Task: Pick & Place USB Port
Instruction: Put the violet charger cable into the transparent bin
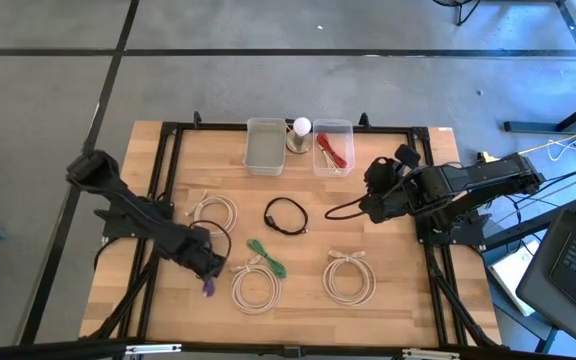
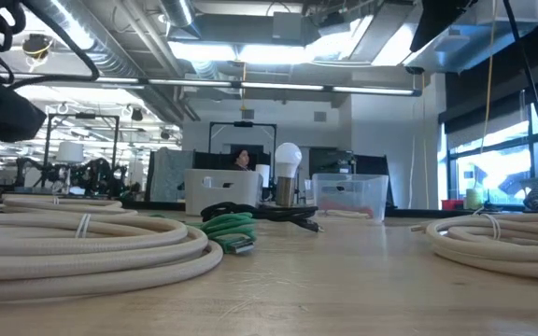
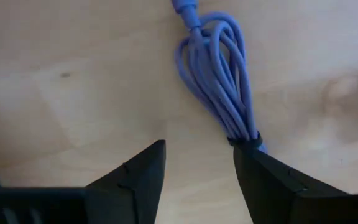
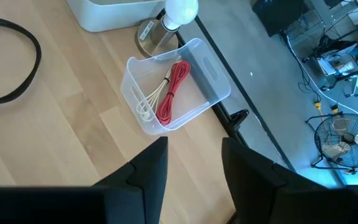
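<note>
Closest to the low camera, thick cream cable coils point(image 2: 82, 245) sprawl across the wooden table point(image 2: 344, 289), one heap on each side, with a small green cable bundle point(image 2: 227, 231) lying a little farther back between them.

From above, the left gripper point(image 1: 206, 266) sits low over the near-left part of the table, just beside a small purple cable point(image 1: 208, 289). Its wrist camera shows that purple cable point(image 3: 219, 74) as a tied bundle lying flat on the wood, its bound end right at the tip of one finger point(image 3: 266, 180). The fingers stand apart with bare wood between them; they grip nothing.

The right gripper point(image 1: 376, 192) hangs over the right side of the table, near the end of a black cable loop point(image 1: 286, 216). Its fingers point(image 4: 148, 168) are parted a moderate way, and nothing is held between them.

At the far edge stand two clear bins with a light bulb point(image 1: 301, 128) between them. The left bin point(image 1: 265, 146) looks empty; the right bin point(image 1: 333, 147) holds a red cable point(image 4: 169, 93) and a pale one point(image 4: 146, 102). Three cream coils lie across the near half of the table.
</note>
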`<control>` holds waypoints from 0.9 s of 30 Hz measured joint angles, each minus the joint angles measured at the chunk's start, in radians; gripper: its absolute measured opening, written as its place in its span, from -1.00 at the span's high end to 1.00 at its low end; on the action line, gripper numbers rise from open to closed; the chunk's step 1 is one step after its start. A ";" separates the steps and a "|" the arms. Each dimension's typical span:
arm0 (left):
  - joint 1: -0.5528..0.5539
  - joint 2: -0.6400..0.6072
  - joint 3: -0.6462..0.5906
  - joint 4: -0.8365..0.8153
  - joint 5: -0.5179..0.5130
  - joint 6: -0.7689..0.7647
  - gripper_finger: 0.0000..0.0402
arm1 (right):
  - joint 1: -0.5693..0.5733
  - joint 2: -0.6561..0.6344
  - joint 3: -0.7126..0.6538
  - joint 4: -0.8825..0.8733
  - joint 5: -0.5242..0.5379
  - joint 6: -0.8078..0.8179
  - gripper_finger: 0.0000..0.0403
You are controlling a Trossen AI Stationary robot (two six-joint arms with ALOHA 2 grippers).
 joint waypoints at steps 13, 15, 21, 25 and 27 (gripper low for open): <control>0.000 -0.071 0.000 0.050 -0.010 0.057 0.11 | 0.000 0.000 0.000 0.002 0.000 0.005 0.24; 0.000 -0.087 0.000 0.058 -0.032 0.058 0.12 | 0.000 0.000 0.000 0.002 0.000 0.007 0.24; 0.000 -0.115 0.000 0.068 -0.090 0.088 0.13 | 0.000 0.000 0.000 0.004 0.000 0.007 0.24; 0.001 -0.125 0.000 0.092 -0.059 0.177 0.13 | 0.000 0.000 0.000 0.005 0.000 0.007 0.24; 0.010 -0.135 0.000 0.107 -0.037 0.292 0.14 | 0.000 0.000 0.000 0.005 0.000 0.007 0.24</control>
